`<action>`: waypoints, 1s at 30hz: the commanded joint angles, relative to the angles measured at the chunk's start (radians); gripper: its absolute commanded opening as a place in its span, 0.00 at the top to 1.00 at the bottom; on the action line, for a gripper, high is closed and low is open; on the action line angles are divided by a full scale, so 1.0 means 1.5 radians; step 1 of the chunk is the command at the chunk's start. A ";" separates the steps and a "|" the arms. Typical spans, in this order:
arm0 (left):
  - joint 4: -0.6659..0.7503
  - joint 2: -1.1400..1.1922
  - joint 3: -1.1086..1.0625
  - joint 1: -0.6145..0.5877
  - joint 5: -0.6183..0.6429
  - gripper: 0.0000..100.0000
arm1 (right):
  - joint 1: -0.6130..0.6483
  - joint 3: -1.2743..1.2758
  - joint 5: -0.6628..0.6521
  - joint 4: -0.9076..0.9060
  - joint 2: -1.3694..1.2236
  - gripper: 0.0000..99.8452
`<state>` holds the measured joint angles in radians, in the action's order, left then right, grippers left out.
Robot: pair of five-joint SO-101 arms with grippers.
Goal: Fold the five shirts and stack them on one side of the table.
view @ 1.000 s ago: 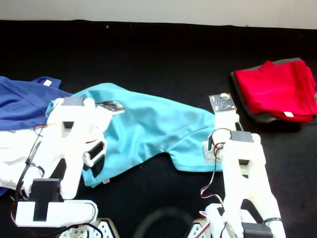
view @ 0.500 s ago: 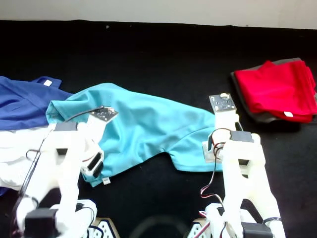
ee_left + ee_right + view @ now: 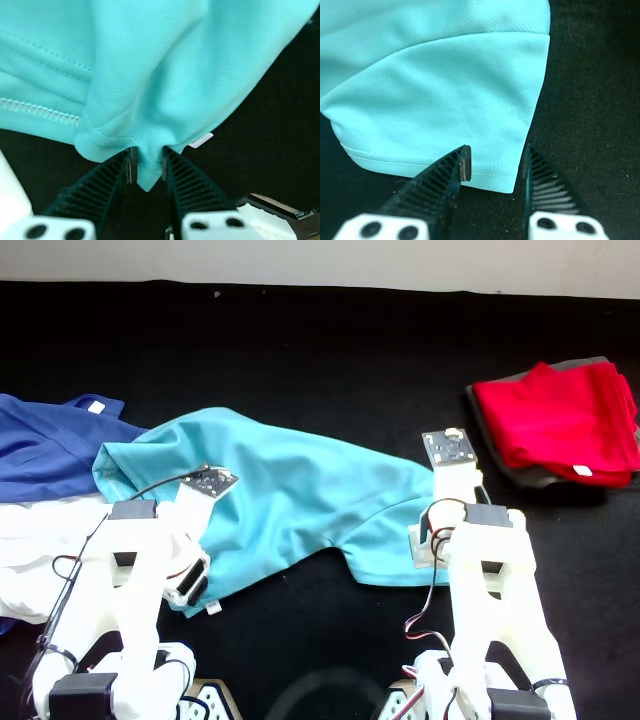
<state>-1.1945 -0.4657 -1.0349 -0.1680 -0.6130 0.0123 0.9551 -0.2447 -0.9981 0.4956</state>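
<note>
The teal shirt (image 3: 300,500) is spread across the middle of the table (image 3: 320,350). A fold of its hem is pinched by the left gripper (image 3: 147,167). The right gripper (image 3: 495,167) is held spread over the sleeve hem. A blue shirt (image 3: 50,450) and a white shirt (image 3: 40,540) are heaped beside the left arm, and a folded red shirt (image 3: 560,420) lies far right.

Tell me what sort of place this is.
Probably a robotics lab or test bench: a black table, a left arm and right arm with loose wires, a teal shirt spread out, and a red shirt folded.
</note>
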 commanded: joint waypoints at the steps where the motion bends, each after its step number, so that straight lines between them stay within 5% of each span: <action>1: -0.003 -0.018 0.035 -0.001 -0.002 0.98 | 0.005 -0.007 -0.008 0.008 0.017 0.82; 14: -0.280 -0.012 0.401 0.036 0.066 0.99 | 0.005 0.013 -0.001 0.040 0.023 0.82; 23: -0.282 -0.011 0.427 0.058 0.091 0.99 | -0.032 -0.184 0.071 -0.142 0.015 0.82; 30: -0.241 -0.017 0.431 0.054 0.092 0.99 | 0.044 -0.218 0.068 -0.216 0.015 0.82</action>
<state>-1.5858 -0.4657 -0.4319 -0.0898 -0.4856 0.0184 0.6544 -0.1450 -1.3080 0.5017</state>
